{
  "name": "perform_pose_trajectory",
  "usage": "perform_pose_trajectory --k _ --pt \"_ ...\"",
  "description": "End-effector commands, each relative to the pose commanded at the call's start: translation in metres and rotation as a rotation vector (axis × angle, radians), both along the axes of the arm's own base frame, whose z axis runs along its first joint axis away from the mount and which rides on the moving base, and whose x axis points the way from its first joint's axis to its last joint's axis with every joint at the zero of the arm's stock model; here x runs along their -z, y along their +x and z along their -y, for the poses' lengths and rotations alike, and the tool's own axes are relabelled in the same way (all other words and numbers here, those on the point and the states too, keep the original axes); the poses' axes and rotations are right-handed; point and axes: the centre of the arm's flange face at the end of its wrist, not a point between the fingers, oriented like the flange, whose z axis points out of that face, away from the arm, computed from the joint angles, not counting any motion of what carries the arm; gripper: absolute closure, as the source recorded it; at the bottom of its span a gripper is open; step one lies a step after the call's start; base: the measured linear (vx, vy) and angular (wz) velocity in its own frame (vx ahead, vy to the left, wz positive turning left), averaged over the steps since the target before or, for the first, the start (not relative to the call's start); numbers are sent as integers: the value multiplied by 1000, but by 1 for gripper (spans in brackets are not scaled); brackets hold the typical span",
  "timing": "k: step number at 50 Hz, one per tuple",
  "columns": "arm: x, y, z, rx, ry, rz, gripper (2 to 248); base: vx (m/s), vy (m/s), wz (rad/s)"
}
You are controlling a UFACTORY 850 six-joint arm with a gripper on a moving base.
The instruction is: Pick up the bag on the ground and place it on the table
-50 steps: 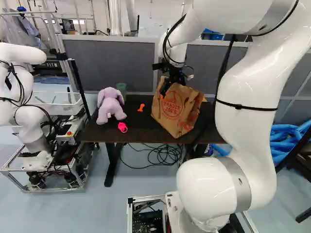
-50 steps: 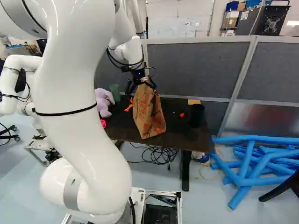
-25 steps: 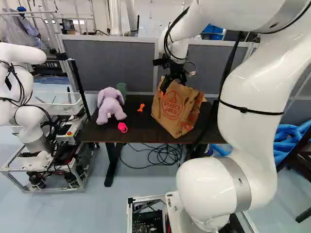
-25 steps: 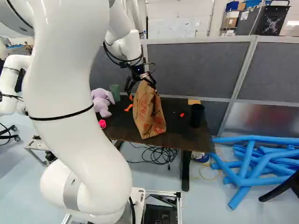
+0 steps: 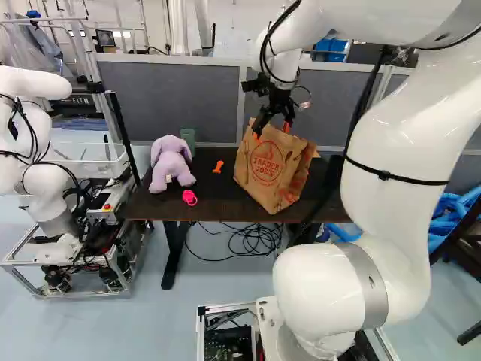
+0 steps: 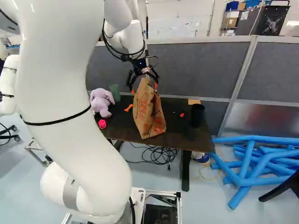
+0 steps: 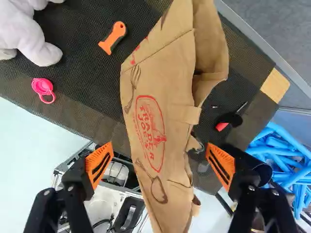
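Observation:
In the right base view my gripper [image 6: 144, 87] stands over the top of the brown paper bag [image 6: 148, 114], its fingers spread to either side. The bag rests upright on the dark table [image 6: 175, 133], leaning slightly. In the left base view the gripper [image 5: 272, 129] is at the bag's upper edge. Seen from the wrist, the gripper [image 7: 159, 165] is wide open, with the bag [image 7: 158, 116] between the two orange pads and a gap on each side. The bag's far side is hidden.
Around the bag lie a purple plush toy [image 5: 171, 164], a pink ring-shaped item [image 5: 189, 197], an orange-handled tool [image 7: 114, 37], a green cup [image 5: 188, 138] and a black cup [image 6: 197, 115]. A grey partition [image 6: 196, 70] stands behind the table. Another robot [image 5: 45, 180] is at the far left.
My gripper has risen a little above the bag's top, and its fingers show more clearly. The bag has stayed in place on the table. The base has not moved.

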Motion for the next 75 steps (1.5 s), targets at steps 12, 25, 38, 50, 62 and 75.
perform_pose_trajectory --k 12,25,38,50,62,75 --pt "-17 -2 6 12 -2 34 3 0 0 0" --pt "-36 -7 10 19 -5 71 3 0 0 0" --pt "-42 -10 10 21 -6 84 3 0 0 0" --pt "-42 -10 10 21 -6 84 3 0 0 0" --pt "-42 -10 10 21 -6 84 3 0 0 0" --pt "-42 -10 10 21 -6 84 3 0 0 0"
